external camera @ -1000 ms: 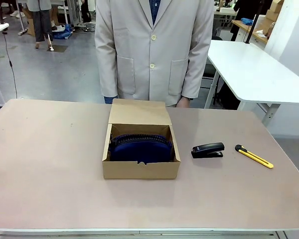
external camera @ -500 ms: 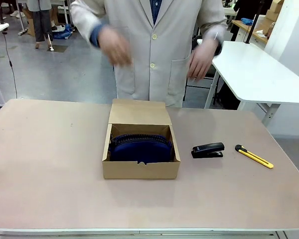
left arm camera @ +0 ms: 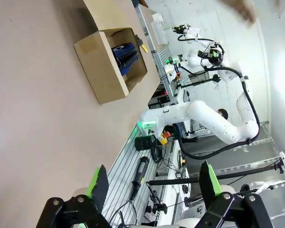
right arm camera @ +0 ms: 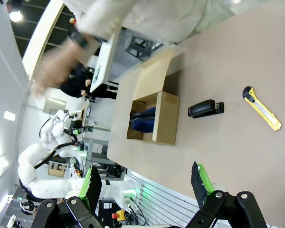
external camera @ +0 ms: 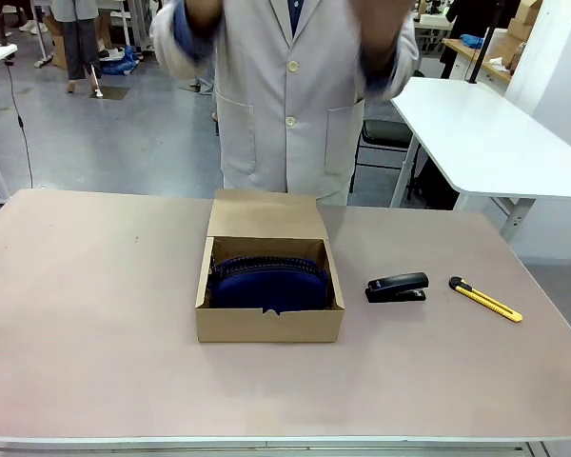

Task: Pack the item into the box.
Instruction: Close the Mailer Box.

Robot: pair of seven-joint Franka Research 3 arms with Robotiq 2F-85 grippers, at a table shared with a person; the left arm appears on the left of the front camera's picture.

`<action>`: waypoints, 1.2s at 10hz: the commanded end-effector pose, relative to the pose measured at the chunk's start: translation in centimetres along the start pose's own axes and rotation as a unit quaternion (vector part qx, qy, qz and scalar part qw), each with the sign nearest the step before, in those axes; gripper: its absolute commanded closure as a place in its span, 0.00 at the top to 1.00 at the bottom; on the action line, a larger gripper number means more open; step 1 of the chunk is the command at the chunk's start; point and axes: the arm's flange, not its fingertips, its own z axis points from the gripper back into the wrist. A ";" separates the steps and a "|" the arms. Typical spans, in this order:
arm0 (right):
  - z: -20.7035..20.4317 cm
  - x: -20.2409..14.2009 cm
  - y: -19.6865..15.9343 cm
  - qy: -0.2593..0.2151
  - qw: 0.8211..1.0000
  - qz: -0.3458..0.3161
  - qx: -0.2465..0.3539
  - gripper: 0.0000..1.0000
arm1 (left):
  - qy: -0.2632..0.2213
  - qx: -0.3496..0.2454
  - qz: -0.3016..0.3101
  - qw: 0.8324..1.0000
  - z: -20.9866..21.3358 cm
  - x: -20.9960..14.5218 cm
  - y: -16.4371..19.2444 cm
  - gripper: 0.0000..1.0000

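Pouch [external camera: 269, 278] lying 9-to-3 o'clock inside the box [external camera: 266, 326], flap [external camera: 266, 214] open at 12 o'clock; left gripper [left arm camera: 152, 178] and right gripper [right arm camera: 145, 175] agape, empty.

Matt cardboard box [external camera: 269, 324], fabric pouch [external camera: 269, 283]

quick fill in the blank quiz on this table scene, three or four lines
1. The navy pouch lies ____ the cardboard box.
2. The box's flap lid is ____.
3. Between the box and the yellow utility knife lies a black ____.
4. The robot's left hand and right hand are both ____.
Missing words: inside; open; stapler; open.
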 end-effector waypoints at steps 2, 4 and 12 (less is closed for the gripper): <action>0.0 0.1 0.2 -0.005 1.000 0.012 0.011 1.00 | 0.005 -0.002 -0.010 1.000 0.1 -0.5 0.1 1.00; 0.0 0.1 0.2 -0.005 1.000 0.012 0.011 1.00 | 0.005 -0.002 -0.010 1.000 0.1 -0.5 0.1 1.00; -6.2 2.4 0.6 0.002 0.999 -0.038 0.004 1.00 | -0.031 -0.117 -0.022 0.992 -7.0 2.5 0.8 1.00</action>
